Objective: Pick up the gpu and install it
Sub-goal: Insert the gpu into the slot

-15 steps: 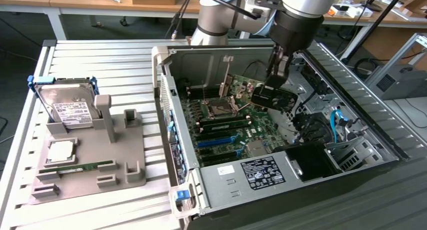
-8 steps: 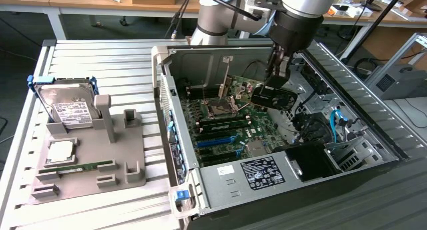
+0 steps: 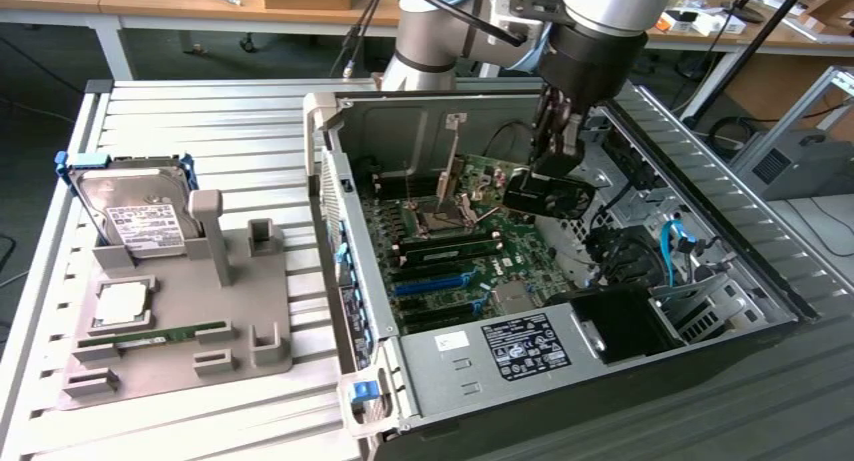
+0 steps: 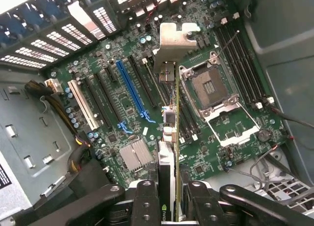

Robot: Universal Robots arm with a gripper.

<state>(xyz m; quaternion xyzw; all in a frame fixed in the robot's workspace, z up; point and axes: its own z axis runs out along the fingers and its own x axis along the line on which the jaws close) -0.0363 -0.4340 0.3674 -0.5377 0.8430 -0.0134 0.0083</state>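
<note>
Item 1: gpu [image 3: 547, 194], 1 card held on edge above the motherboard [image 4: 122, 103], close beside its CPU socket [image 4: 210, 86].
Item 2: gripper [image 4: 169, 199], both fingers clamped on the gpu, over the motherboard inside the open computer case [image 3: 327, 171].

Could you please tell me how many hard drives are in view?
1. The silver hard drive stands in the grey holder at the exterior view's left, outside the computer case. Others may be hidden inside it.
</note>
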